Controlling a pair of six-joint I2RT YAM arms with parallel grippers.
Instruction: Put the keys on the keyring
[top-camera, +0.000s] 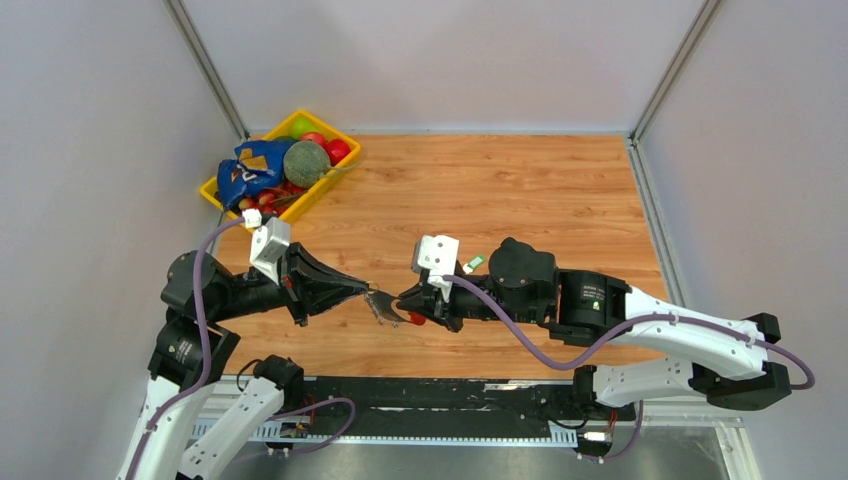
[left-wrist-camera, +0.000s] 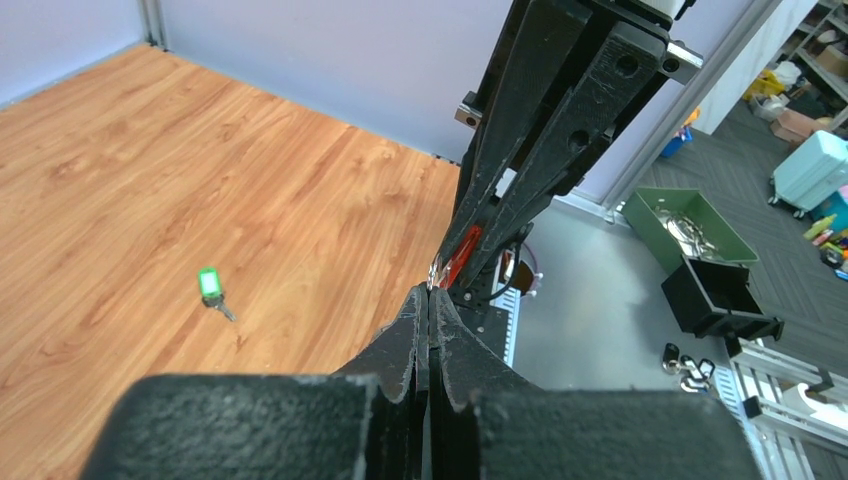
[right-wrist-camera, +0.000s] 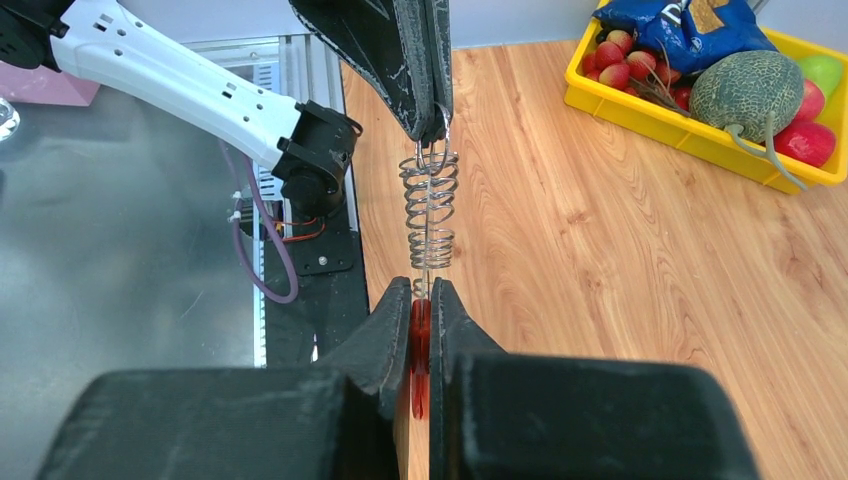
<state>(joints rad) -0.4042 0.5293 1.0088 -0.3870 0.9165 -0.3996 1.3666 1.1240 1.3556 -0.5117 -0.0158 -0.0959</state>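
Item 1. Keyring (right-wrist-camera: 430, 215): a red curved plastic clip joined to a silvery wire coil. It was held off the wooden table (top-camera: 520, 190), stretched between the two claws above the table's near edge. In the right wrist view the coil ran straight, from the red clip at the bottom to a small metal loop at the top.

Item 2. Left gripper (right-wrist-camera: 431, 122): black fingers pressed together, pinching the metal loop at the coil's far end.

Item 3. Right gripper (right-wrist-camera: 421, 300): black fingers closed on the red clip, which showed in the narrow gap between them. In the top external view its tip pointed at the left gripper's tip, with the keyring between them.

Item 4. Green-capped small silver key (left-wrist-camera: 210, 283): it lay flat on the table, apart from the keyring and near the right wrist in the top external view.

Item 5. Yellow plastic tray (top-camera: 340, 168): it sat at the far left corner of the table. It held a netted green melon (top-camera: 306, 163), a blue bag (top-camera: 250, 170) and small red and green round pieces.
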